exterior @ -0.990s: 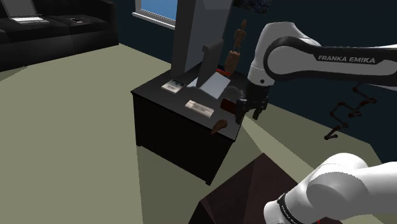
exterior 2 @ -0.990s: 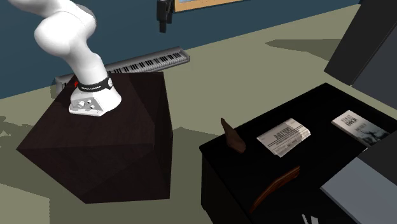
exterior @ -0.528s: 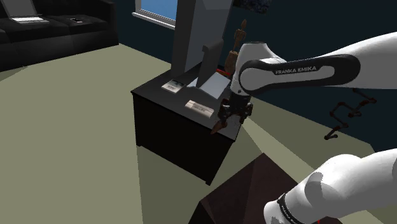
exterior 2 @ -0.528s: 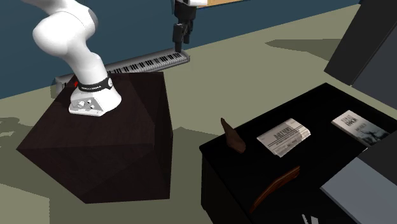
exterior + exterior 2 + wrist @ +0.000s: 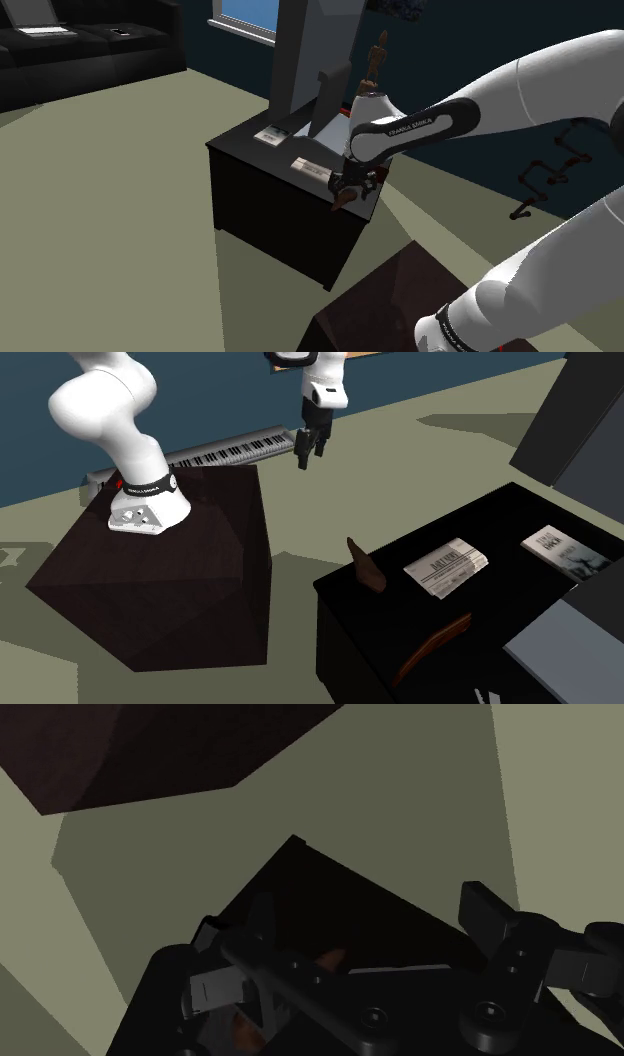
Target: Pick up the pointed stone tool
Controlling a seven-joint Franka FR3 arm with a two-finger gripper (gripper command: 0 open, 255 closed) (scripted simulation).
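jaws swung twd tool (image 5: 366, 566) | apart | brown pointed wedge, matte

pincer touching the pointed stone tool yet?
Apart. The second exterior view shows the open pincer hanging well above the brown stone tool, which lies on the black table, with bare floor visible between them.

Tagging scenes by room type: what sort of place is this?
Probably a home living room: a black sofa, a window, a piano keyboard on the floor, and a newspaper on a low black table.
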